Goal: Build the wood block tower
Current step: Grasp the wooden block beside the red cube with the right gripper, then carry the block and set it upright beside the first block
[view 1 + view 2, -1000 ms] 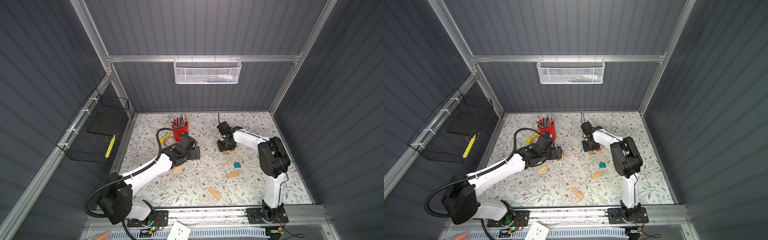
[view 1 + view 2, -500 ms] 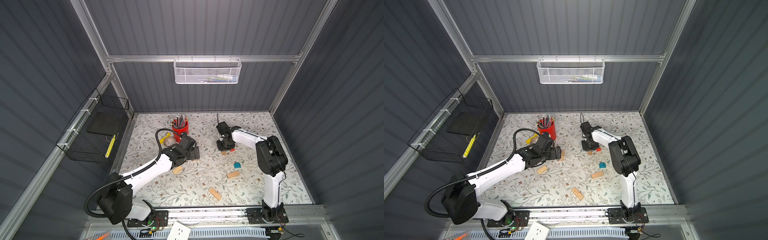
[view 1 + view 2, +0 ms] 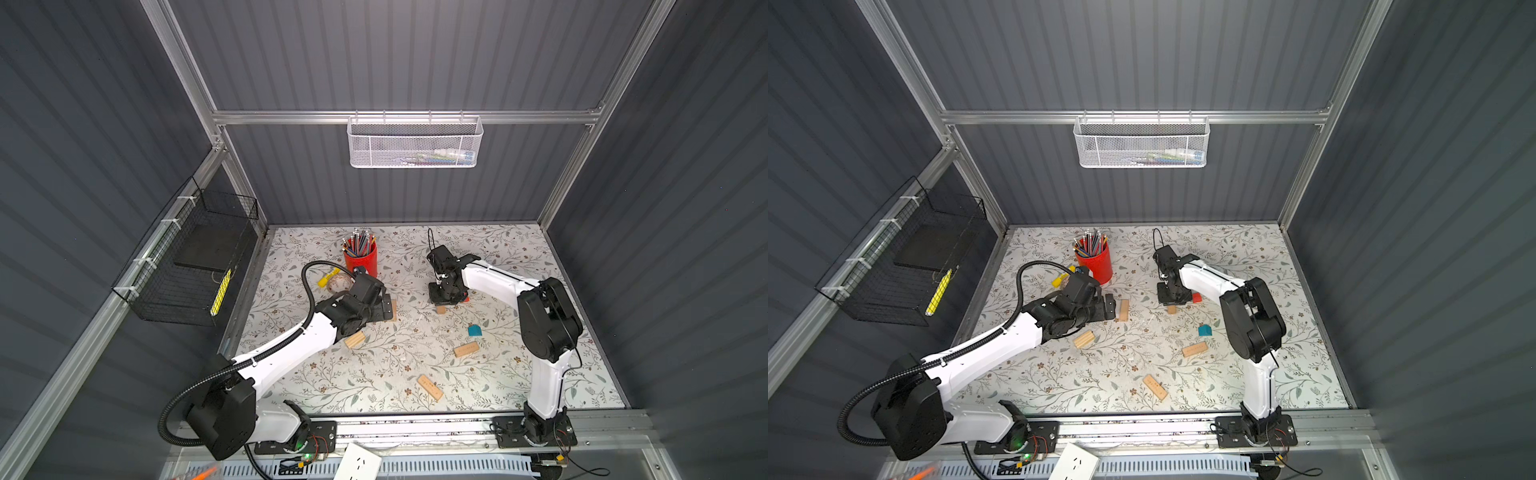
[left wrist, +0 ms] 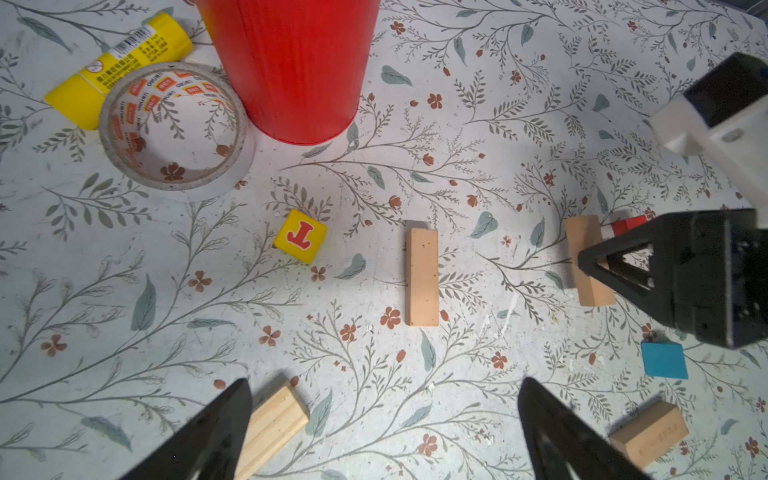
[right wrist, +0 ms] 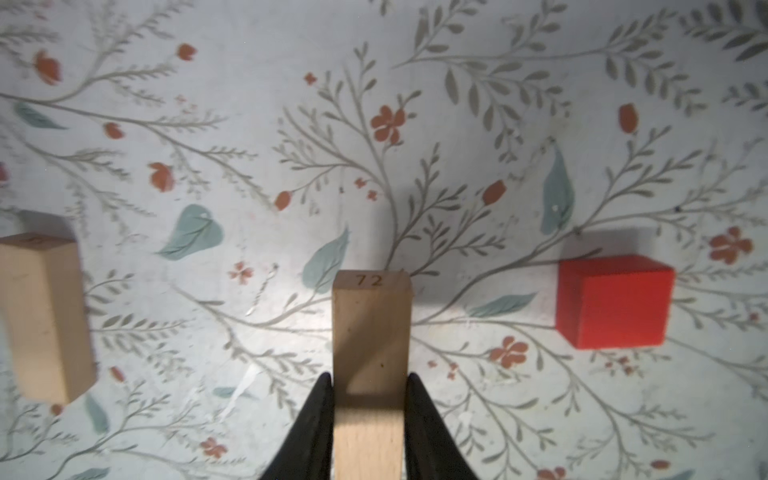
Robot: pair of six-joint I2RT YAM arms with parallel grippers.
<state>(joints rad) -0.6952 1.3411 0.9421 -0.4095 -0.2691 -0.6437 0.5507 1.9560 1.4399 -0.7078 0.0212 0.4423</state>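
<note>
Right claw (image 5: 369,377) clamps the numbered plank (image 5: 370,320) across its narrow width for a stable lift; left claw (image 4: 384,382) hovers released near the loose plank (image 4: 422,276).

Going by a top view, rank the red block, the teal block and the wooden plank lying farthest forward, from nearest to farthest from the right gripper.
1. red block: just to the right of the right gripper, which is shut on a numbered plank.
2. teal block: farther forward and to the right.
3. front plank: farthest forward, slightly to the left.
</note>
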